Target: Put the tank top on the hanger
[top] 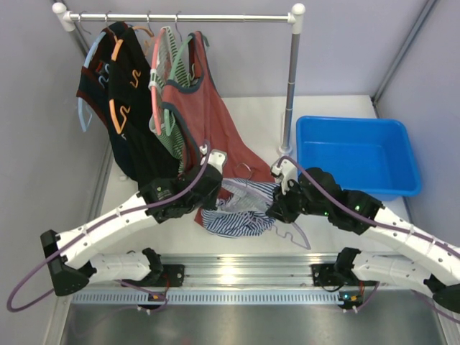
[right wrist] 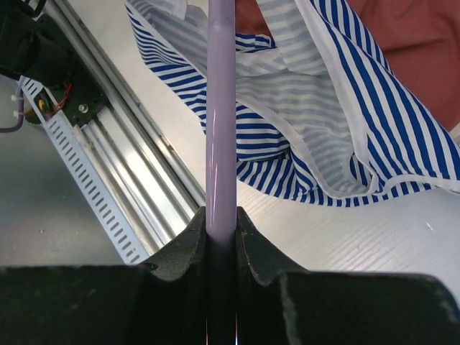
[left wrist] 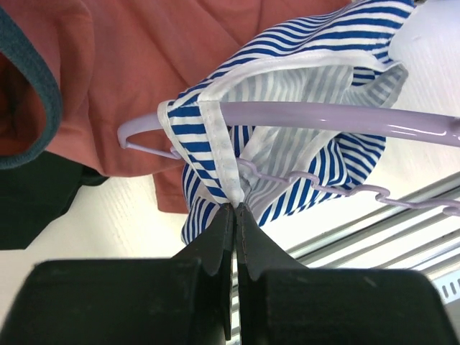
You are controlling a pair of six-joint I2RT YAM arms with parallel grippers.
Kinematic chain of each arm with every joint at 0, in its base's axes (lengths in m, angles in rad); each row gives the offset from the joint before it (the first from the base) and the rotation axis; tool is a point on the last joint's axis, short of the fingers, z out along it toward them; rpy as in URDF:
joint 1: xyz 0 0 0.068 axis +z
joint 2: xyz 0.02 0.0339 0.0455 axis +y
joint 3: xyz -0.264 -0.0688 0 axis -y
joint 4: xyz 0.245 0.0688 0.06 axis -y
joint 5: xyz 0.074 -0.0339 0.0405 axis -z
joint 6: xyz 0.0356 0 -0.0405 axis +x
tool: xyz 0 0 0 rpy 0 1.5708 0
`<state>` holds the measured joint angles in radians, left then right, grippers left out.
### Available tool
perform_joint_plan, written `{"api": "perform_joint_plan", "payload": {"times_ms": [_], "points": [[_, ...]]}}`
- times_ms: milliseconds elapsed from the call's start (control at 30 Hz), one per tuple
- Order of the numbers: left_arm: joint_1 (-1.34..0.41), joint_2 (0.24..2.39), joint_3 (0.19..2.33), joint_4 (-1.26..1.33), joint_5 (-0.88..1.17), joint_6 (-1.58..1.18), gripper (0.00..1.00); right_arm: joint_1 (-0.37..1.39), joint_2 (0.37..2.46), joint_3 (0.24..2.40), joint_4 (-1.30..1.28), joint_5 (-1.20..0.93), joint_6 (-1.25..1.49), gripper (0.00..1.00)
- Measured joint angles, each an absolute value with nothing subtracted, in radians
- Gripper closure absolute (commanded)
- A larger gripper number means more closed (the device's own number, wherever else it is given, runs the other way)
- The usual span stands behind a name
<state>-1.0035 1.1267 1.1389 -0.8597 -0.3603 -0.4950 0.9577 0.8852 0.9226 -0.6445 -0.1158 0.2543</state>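
Note:
The navy-and-white striped tank top (top: 237, 214) is bunched on the table between the arms, partly draped over the lilac hanger (top: 293, 231). My left gripper (left wrist: 236, 207) is shut on the tank top's white-trimmed strap (left wrist: 215, 147), which loops over the hanger's upper arm (left wrist: 323, 115). The wavy notched arm (left wrist: 316, 183) runs below it. My right gripper (right wrist: 220, 215) is shut on the hanger's lilac bar (right wrist: 220, 108), with the tank top (right wrist: 338, 108) lying past and to the right of it. In the top view the left gripper (top: 214, 180) and right gripper (top: 277, 205) flank the top.
A rail (top: 180, 16) at the back holds a rust-red top (top: 208, 122), a green-striped top (top: 171, 79) and dark garments on pink and orange hangers. A blue bin (top: 356, 154) stands at the right. The rail's post (top: 291, 86) stands beside the bin. A metal rail track (top: 237, 273) runs along the near edge.

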Motion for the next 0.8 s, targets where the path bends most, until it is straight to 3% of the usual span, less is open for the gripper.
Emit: {"api": "perform_joint_plan", "payload": {"times_ms": [433,500,633,800], "points": [[-1.021,1.082,1.216,-0.963,-0.434,-0.503,0.98,1.045,0.899,0.887,-0.547,-0.147,0.227,1.0],[-1.036,1.085,1.216,-0.97,-0.429,-0.502,0.94,1.045,0.899,0.876,-0.524,-0.146,0.224,1.0],[-1.092,1.09,1.216,-0.982,-0.435,-0.501,0.61,1.045,0.915,0.863,-0.496,-0.146,0.211,1.0],[-1.143,1.09,1.216,-0.988,-0.464,-0.516,0.55,1.045,0.927,0.826,-0.463,-0.146,0.208,1.0]]}}
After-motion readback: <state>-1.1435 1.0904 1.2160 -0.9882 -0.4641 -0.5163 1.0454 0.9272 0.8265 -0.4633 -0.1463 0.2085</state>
